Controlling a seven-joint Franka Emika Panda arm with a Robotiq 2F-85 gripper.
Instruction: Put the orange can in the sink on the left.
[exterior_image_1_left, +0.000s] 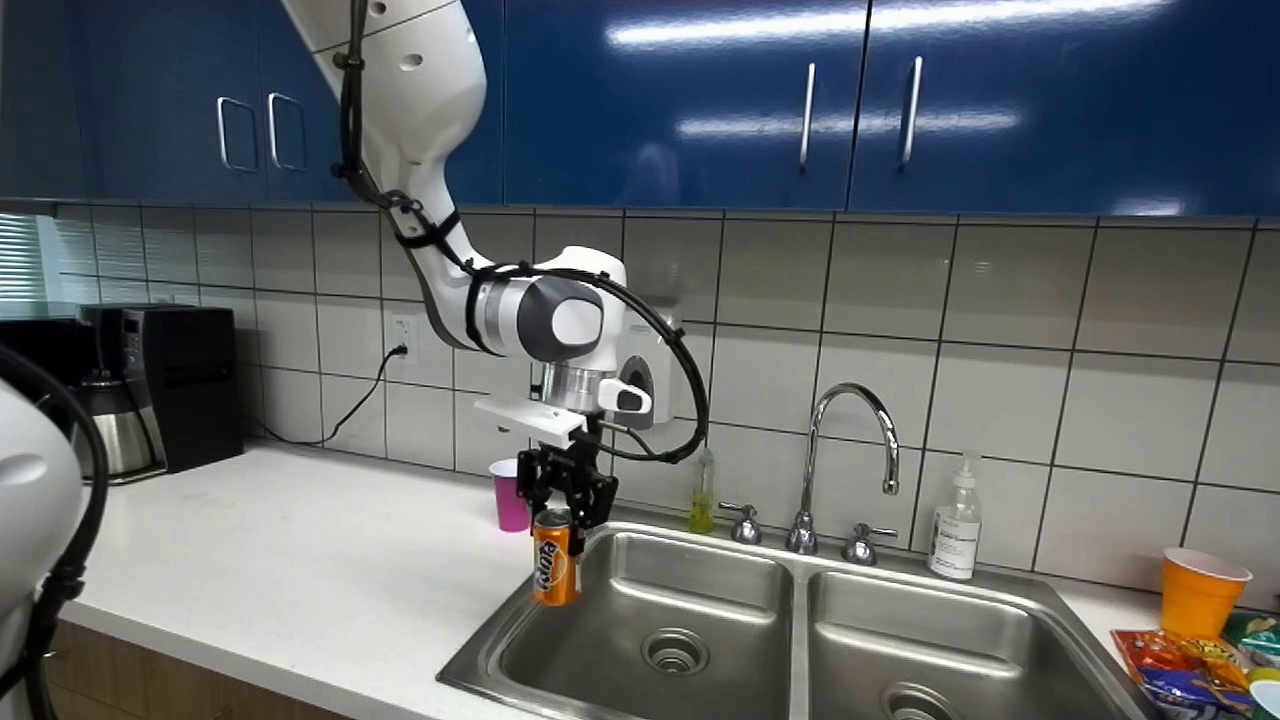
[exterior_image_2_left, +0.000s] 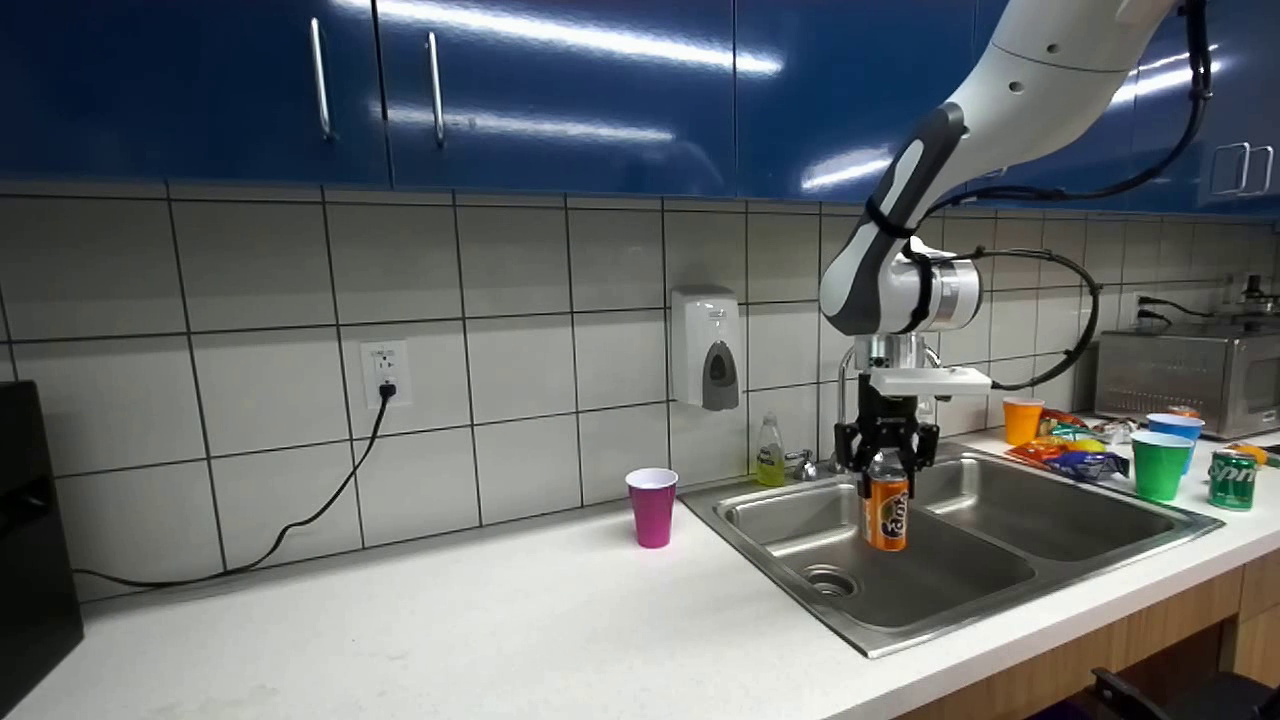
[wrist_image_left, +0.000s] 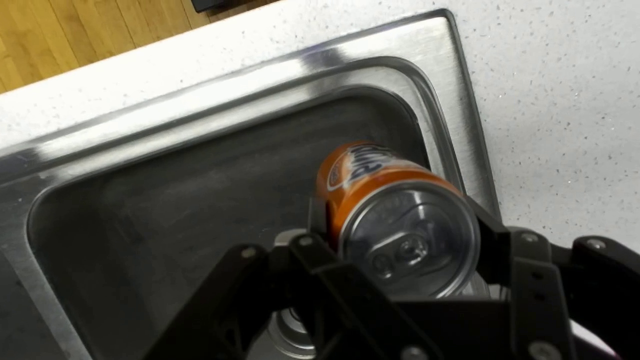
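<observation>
The orange can (exterior_image_1_left: 556, 570) is upright in my gripper (exterior_image_1_left: 556, 528). In an exterior view the can (exterior_image_2_left: 887, 520) hangs below my gripper (exterior_image_2_left: 888, 483), over the left basin (exterior_image_2_left: 965, 575) of the steel sink. In the wrist view the fingers of my gripper (wrist_image_left: 400, 225) press on both sides of the can (wrist_image_left: 350, 172), with its silver lid facing the camera. The can is over the left basin (wrist_image_left: 200, 175), near its outer side wall. The left basin (exterior_image_1_left: 725, 600) shows its drain. The can's exact height above the basin floor cannot be told.
The right basin (exterior_image_1_left: 920, 640) lies beyond a steel divider. A faucet (exterior_image_1_left: 808, 470), dish soap (exterior_image_1_left: 702, 500) and a soap pump (exterior_image_1_left: 956, 535) stand behind the sink. A pink cup (exterior_image_2_left: 652, 510) is on the counter. Cups, snack bags (exterior_image_2_left: 1085, 465) and a green can (exterior_image_2_left: 1232, 480) stand opposite.
</observation>
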